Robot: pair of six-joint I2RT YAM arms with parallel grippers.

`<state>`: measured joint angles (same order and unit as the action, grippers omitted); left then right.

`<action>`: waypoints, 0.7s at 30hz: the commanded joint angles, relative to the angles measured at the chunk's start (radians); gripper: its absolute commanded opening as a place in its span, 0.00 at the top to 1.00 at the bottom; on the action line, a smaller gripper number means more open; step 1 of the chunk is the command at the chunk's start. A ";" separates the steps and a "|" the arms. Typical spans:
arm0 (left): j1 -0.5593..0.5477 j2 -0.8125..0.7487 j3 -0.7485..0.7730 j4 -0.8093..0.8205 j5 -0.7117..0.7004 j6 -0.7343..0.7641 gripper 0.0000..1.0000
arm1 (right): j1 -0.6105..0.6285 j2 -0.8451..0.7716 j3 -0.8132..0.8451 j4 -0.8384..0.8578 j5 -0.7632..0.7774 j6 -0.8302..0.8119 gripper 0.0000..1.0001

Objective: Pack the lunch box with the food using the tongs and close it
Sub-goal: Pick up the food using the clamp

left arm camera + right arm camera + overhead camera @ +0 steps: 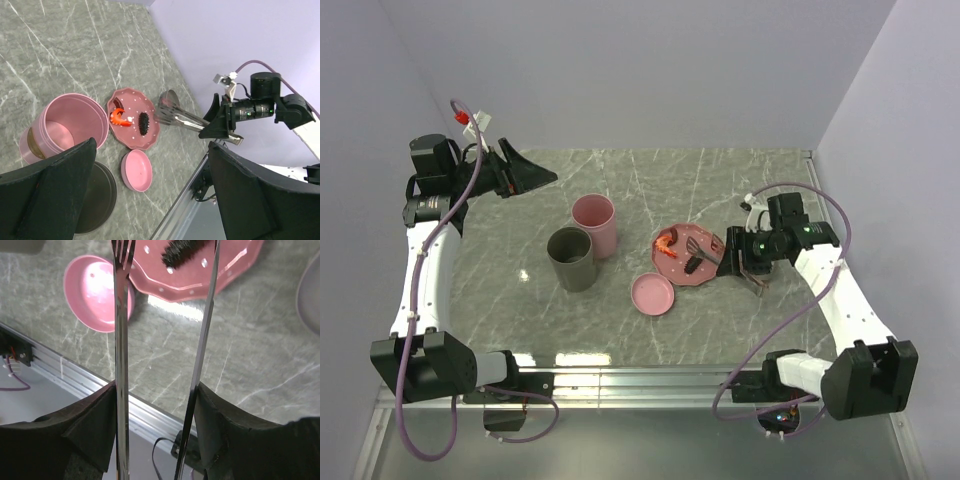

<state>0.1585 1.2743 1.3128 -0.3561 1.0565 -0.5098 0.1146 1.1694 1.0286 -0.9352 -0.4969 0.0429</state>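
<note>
Top view: right claw [726, 258] grasps the tongs [699, 248] by the handle end, with the tips reaching ahead of it over the pink plate [672, 274]. The shrimp [665, 240] lies just beyond the tips. Left claw [534, 175] is released and empty, well apart from everything. Left wrist: the pink lunch box [70, 125] stands open ahead, its lid [137, 170] beside the plate, the dark sea cucumber on the plate. Right wrist: tong arms are spread, with the sea cucumber ahead between them. Step judged: first pick-up. Next: squeeze, lift, carry to the box.
</note>
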 commanded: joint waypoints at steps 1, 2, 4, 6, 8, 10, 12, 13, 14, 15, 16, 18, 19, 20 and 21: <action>0.006 -0.018 0.008 0.029 0.000 0.004 0.00 | -0.018 0.001 -0.019 0.012 -0.023 0.035 0.36; 0.006 -0.015 0.005 0.029 -0.001 0.001 0.01 | -0.018 0.003 -0.022 0.012 -0.019 0.040 0.37; 0.006 -0.015 -0.006 0.045 -0.003 -0.012 0.01 | -0.018 0.018 -0.022 0.010 -0.017 0.043 0.37; 0.006 -0.015 -0.012 0.063 -0.001 -0.021 0.01 | -0.018 0.055 -0.024 0.013 -0.018 0.051 0.37; 0.006 -0.012 -0.007 0.057 -0.003 -0.021 0.01 | -0.018 0.091 -0.027 0.019 -0.031 0.063 0.37; 0.010 -0.009 0.006 0.033 -0.006 0.000 0.01 | -0.018 0.105 -0.032 0.022 -0.038 0.063 0.38; 0.010 -0.009 0.006 0.026 -0.010 0.010 0.01 | -0.018 0.119 -0.038 0.026 -0.037 0.064 0.38; 0.015 -0.009 0.002 0.031 -0.010 0.011 0.01 | -0.018 0.125 -0.036 0.027 -0.035 0.064 0.38; 0.013 -0.007 -0.001 0.035 -0.010 0.010 0.01 | -0.018 0.134 -0.036 0.030 -0.035 0.063 0.39; 0.016 -0.004 -0.006 0.040 -0.009 0.005 0.01 | -0.016 0.139 -0.035 0.032 -0.041 0.060 0.39; 0.018 -0.003 -0.009 0.049 -0.007 0.002 0.01 | -0.018 0.147 -0.030 0.035 -0.043 0.058 0.40; 0.018 0.003 -0.015 0.058 -0.004 -0.007 0.01 | -0.016 0.164 -0.022 0.036 -0.048 0.052 0.41; 0.019 0.005 -0.020 0.060 -0.001 -0.009 0.01 | -0.013 0.174 -0.018 0.042 -0.049 0.051 0.41; 0.018 0.007 -0.021 0.066 0.000 -0.012 0.01 | -0.013 0.182 -0.015 0.044 -0.052 0.048 0.42; 0.018 0.008 -0.023 0.065 0.000 -0.010 0.01 | -0.006 0.188 -0.010 0.045 -0.055 0.045 0.42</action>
<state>0.1719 1.2747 1.2964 -0.3344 1.0496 -0.5163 0.1005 1.3422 0.9928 -0.9241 -0.5251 0.0952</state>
